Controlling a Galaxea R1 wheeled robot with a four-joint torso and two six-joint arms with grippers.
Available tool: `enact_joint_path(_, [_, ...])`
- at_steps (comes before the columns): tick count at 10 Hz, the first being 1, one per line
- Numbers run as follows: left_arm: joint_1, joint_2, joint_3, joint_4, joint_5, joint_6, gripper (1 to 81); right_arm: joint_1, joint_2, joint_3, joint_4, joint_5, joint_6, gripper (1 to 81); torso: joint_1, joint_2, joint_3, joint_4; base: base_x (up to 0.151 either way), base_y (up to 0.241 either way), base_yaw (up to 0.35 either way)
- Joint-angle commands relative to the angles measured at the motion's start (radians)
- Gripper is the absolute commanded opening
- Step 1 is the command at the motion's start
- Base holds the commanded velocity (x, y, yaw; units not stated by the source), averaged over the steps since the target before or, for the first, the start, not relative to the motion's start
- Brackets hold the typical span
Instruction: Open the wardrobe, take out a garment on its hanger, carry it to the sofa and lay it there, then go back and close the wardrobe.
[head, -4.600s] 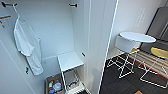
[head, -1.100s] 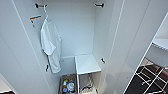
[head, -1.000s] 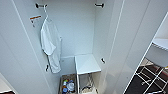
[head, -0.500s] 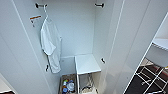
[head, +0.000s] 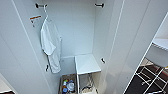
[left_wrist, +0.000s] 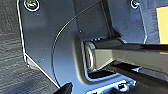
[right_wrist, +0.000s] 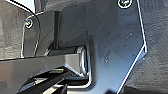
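The wardrobe (head: 82, 37) stands open in the head view, both slim white doors swung wide: the left door (head: 17, 57) runs from 9 o'clock down toward 7 o'clock, the right door (head: 130, 50) from 1 o'clock down toward 5 o'clock. A small dark fitting shows low down on each inner side wall.

Inside, a white short-sleeved shirt (head: 51, 46) hangs at 10 o'clock from its own pale hanger (head: 45, 12), hooked near a dark rail bracket (head: 40, 5) at 11 o'clock. A second bracket (head: 99, 5) sits at 1 o'clock. The black garment and its hanger cannot be made out among what hangs in the wardrobe. An orange-and-white label (head: 35, 19) is stuck to the left inner wall just beside the white shirt.

At 6 o'clock a white shelf (head: 86, 63) forms a low box in the wardrobe's right half. Beside it, on the wardrobe floor, a brown box (head: 68, 85) holds small colourful items that are too blurred to identify.

At 4 o'clock, beyond the right door, a white round desk (head: 160, 43) stands over white wire chair legs (head: 150, 77) on dark flooring.

The left and right wrist views show the robot's own dark plate and jointed bar over grey carpet; I cannot tell whether either end effector is released or clenched.
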Motion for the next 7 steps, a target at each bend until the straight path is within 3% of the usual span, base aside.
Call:
enact_joint_path(1, [-0.025,0.012,0.003,-0.457,0.035,0.473,81.1,0.038,0.001,0.003,0.001,-0.062,-0.004,81.1,0.000,0.000,0.091,0.000,0.000,0.000,0.000])
enact_joint_path(2, [-0.027,0.003,0.007,-0.528,0.034,0.522,81.1,0.039,0.001,0.003,0.001,-0.061,-0.003,81.1,0.000,0.000,0.007,0.000,0.000,0.000,0.000])
enact_joint_path(3, [-0.028,0.003,0.006,-0.538,0.034,0.524,81.1,0.041,0.001,0.001,0.003,-0.057,-0.003,81.1,0.000,0.000,0.016,0.000,0.000,0.000,0.000])
enact_joint_path(4, [-0.044,-0.002,0.003,-0.541,0.031,0.524,81.1,0.041,0.001,0.000,0.001,-0.055,-0.003,81.1,-0.001,0.000,0.020,0.066,0.000,0.000,0.000])
enact_joint_path(5, [-0.059,-0.014,0.003,-0.529,0.032,0.526,81.1,0.039,0.001,0.000,0.001,-0.052,-0.003,81.1,-0.001,0.000,0.019,0.099,0.000,0.000,0.000])
enact_joint_path(6, [-0.077,-0.026,0.007,-0.531,0.034,0.524,81.1,0.041,0.001,0.000,0.001,-0.051,-0.003,81.1,-0.001,0.000,0.019,0.108,0.000,0.000,0.000])
enact_joint_path(7, [-0.082,-0.020,0.006,-0.526,0.038,0.527,81.1,0.042,0.001,0.000,0.001,-0.051,-0.003,81.1,-0.001,0.000,0.019,0.129,0.000,0.000,0.000])
